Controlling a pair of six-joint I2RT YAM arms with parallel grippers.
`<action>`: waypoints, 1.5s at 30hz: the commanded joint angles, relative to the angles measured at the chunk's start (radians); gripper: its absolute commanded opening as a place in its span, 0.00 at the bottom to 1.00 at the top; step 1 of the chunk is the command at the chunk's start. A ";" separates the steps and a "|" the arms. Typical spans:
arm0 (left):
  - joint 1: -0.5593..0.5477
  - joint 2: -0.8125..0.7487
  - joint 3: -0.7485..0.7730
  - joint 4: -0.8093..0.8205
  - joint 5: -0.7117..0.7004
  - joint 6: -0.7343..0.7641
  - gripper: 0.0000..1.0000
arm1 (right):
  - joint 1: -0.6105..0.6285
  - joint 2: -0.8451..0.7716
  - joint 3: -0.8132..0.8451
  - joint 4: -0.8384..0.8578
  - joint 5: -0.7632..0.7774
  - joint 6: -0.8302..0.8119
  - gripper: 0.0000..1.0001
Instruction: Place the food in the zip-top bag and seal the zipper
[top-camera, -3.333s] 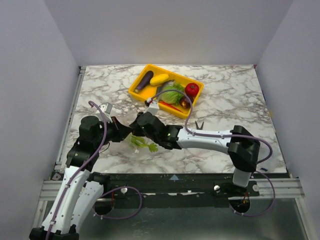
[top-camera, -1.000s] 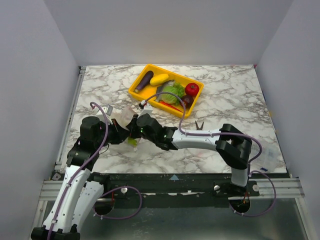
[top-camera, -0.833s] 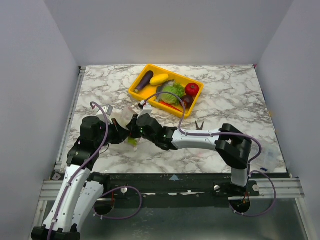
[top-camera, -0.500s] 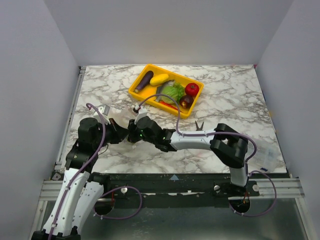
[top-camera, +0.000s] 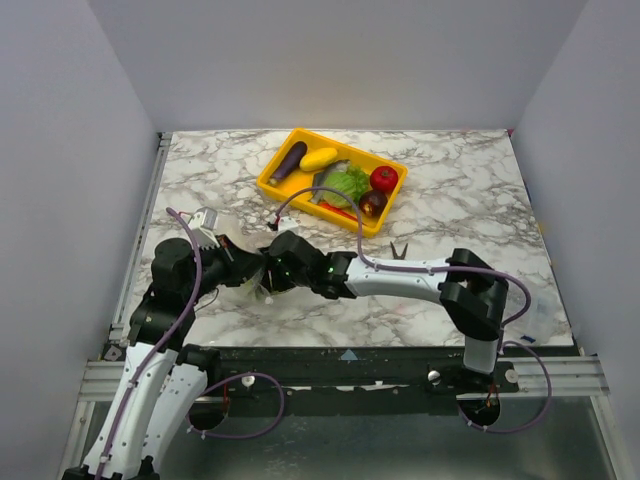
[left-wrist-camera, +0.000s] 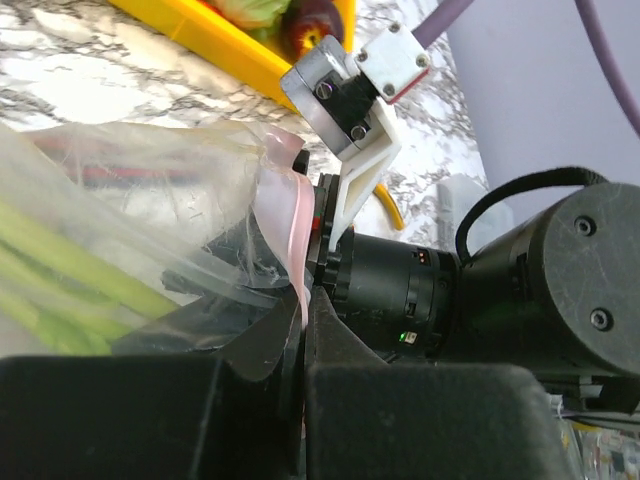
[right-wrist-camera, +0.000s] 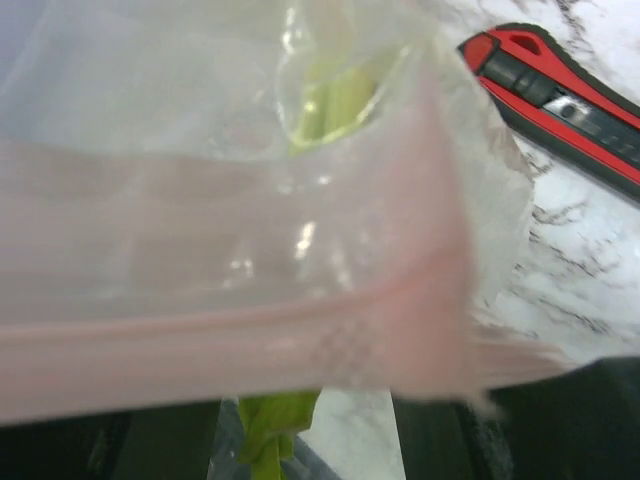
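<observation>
At the table's (top-camera: 470, 200) near left, the right gripper (top-camera: 266, 278) had just let go. A second before its jaws were clenched; now they stood apart at the mouth of the bag (right-wrist-camera: 200, 200), gripping nothing that could be seen. The celery (left-wrist-camera: 60, 270) lay in the bag, its green stalks showing through the plastic, though one end seemed to poke out below the zipper (right-wrist-camera: 250, 330). The left gripper (left-wrist-camera: 303, 325) stayed clenched on the bag's pink edge, holding the mouth up. The right gripper had drawn a little toward the near edge. So the first food looked delivered, or nearly. The eggplant (top-camera: 288, 162), squash (top-camera: 318, 158), lettuce (top-camera: 345, 185), tomato (top-camera: 383, 179) and onion (top-camera: 372, 203) sat in the tray (top-camera: 283, 145), well apart from the bag, so most of the task seemed left, the zipper apparently unsealed. The knife (right-wrist-camera: 560, 90) lay just beside the bag
</observation>
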 joint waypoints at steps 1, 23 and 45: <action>-0.006 -0.002 0.006 -0.005 0.019 0.016 0.00 | 0.024 -0.111 0.078 -0.166 0.021 -0.044 0.65; -0.006 0.006 -0.033 -0.055 0.081 0.138 0.00 | 0.023 -0.167 0.021 0.132 0.106 0.003 0.31; -0.006 0.002 0.005 -0.082 -0.010 0.168 0.00 | 0.030 -0.343 -0.016 -0.319 -0.209 -0.152 0.66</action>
